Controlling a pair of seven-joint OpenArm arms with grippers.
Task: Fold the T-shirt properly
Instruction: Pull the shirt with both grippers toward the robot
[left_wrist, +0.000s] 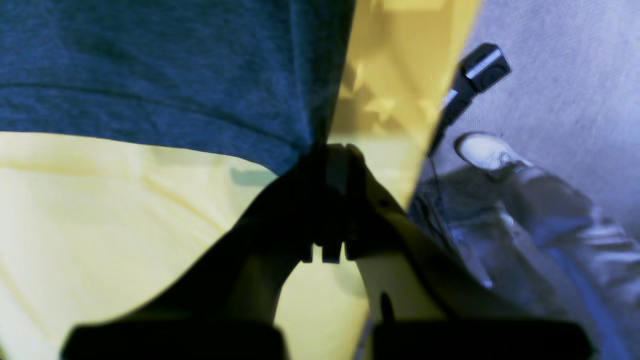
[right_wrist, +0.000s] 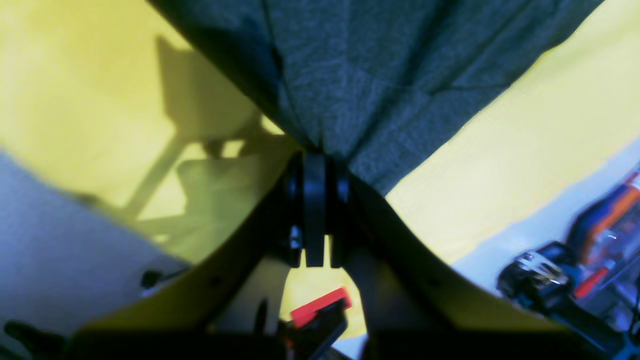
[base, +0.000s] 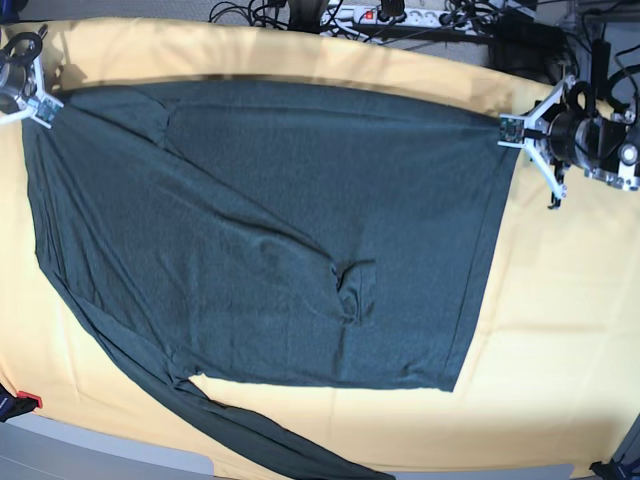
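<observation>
Slippage is the likely risk: the T-shirt (base: 270, 240) is held up over the yellow worktop (base: 560, 330), its far corners clenched by the left gripper (base: 508, 128) and right gripper (base: 47, 113); uneven pulling could bunch it.

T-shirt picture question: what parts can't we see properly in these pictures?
- T-shirt: the sleeve end runs off the base view's bottom edge.
- Left gripper: the pinched cloth is dark and blurred in its wrist view.
- Right gripper: its base-view tips sit at the left edge, too small to read.
</observation>
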